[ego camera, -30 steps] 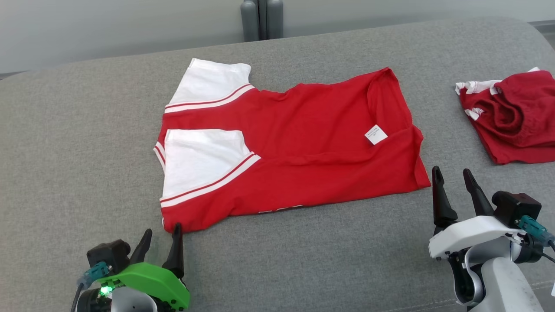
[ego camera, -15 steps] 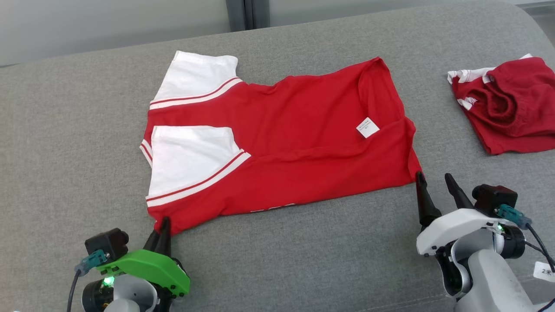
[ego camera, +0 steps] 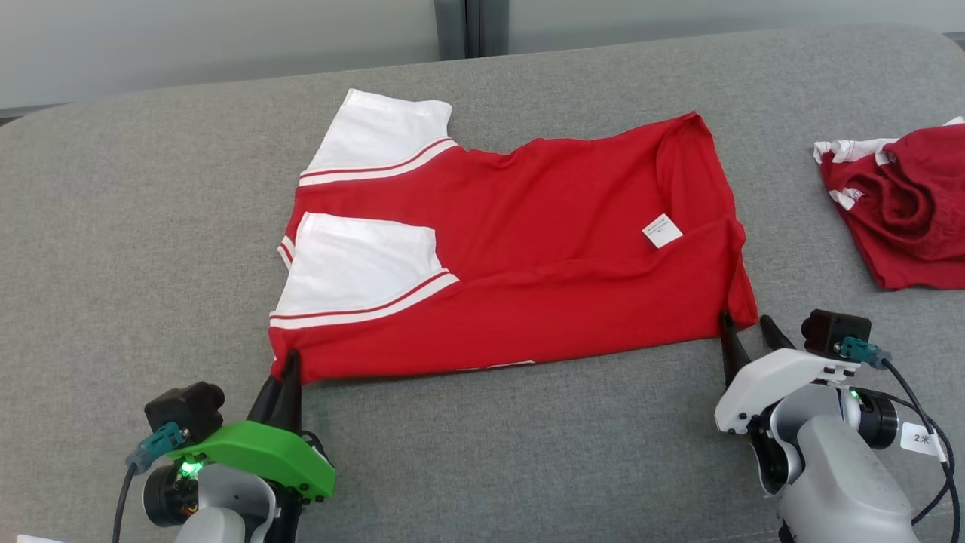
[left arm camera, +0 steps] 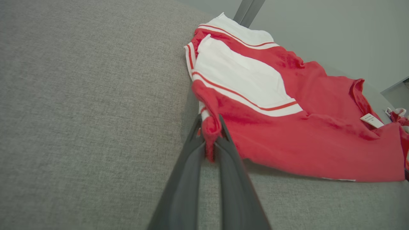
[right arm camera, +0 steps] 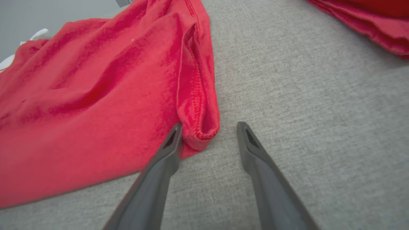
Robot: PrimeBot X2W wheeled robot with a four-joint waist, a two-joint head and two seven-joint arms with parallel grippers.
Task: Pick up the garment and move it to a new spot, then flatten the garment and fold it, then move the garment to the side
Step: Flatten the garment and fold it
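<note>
- Left gripper [ego camera: 286,371]: clenched on the near-left corner of garment [ego camera: 543,256]; grip looks sound.
- Right gripper [ego camera: 746,332]: jaws apart, straddling the near-right hem corner; should close fully before lifting.
- Garment lies half-folded mid grey surface [ego camera: 528,452]; best to raise both corners evenly.

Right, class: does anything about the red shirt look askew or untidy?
Yes. The red shirt isn't flat: its right edge is doubled over beside the right claw, and a long crease crosses its middle. A second red garment lies crumpled farther right.
</note>
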